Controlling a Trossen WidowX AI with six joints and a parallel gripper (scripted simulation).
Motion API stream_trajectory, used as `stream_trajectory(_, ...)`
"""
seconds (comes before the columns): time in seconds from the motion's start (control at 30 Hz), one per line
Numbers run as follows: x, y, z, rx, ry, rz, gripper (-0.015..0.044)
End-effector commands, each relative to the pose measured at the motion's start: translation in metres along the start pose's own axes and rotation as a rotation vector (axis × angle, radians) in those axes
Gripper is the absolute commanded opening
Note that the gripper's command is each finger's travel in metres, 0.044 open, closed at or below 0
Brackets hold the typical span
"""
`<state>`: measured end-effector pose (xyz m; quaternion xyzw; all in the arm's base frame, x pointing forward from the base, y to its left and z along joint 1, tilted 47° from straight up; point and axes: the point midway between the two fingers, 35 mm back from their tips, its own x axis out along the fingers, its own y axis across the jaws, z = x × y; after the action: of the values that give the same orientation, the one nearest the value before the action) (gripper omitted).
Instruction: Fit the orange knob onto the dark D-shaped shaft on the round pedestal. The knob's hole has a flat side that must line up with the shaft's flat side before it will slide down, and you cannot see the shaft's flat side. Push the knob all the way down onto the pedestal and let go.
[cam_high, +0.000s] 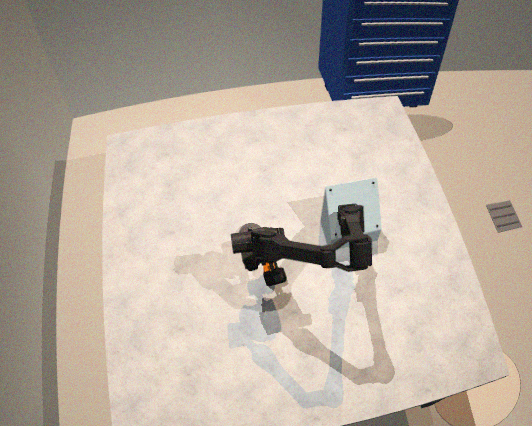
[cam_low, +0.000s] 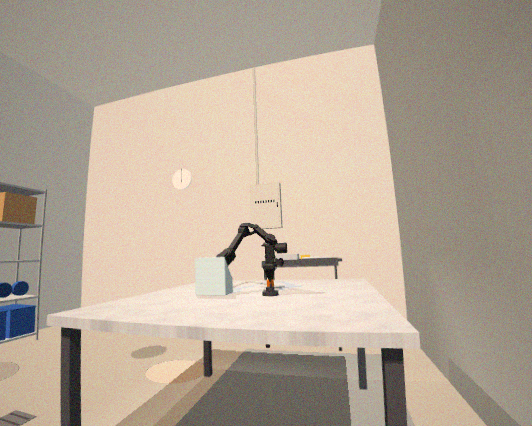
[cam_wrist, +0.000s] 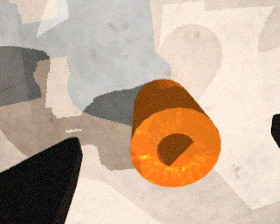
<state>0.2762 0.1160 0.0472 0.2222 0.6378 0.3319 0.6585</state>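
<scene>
The orange knob (cam_high: 268, 266) (cam_low: 268, 284) (cam_wrist: 202, 132) stands upright on the table. In the wrist view its D-shaped hole faces the camera, with the flat side toward the lower right. My gripper (cam_high: 263, 269) (cam_low: 269, 278) (cam_wrist: 176, 136) points down over the knob and is wide open. The wrist view shows one finger on each side of the knob, with a gap to both. The dark round pedestal (cam_high: 249, 226) (cam_low: 270, 292) is partly hidden by my arm in the top view. Its shaft is not visible in any view.
The pale blue box (cam_high: 352, 195) (cam_low: 212, 276) stands under the arm's base, right of the pedestal in the top view. The white table (cam_high: 165, 165) (cam_low: 325, 315) carries overlapping arm shadows. A blue drawer cabinet (cam_high: 390, 50) stands beyond its far edge.
</scene>
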Motion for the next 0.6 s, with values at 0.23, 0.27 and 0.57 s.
stream_trajectory(0.23, 0.021, 0.0, -0.003, 0.008, 0.009, 0.007, 0.044)
stream_trajectory(0.27, 0.023, 0.0, -0.003, 0.008, 0.009, 0.007, 0.044)
stream_trajectory(0.57, 0.037, 0.001, -0.004, 0.006, 0.009, 0.01, 0.044)
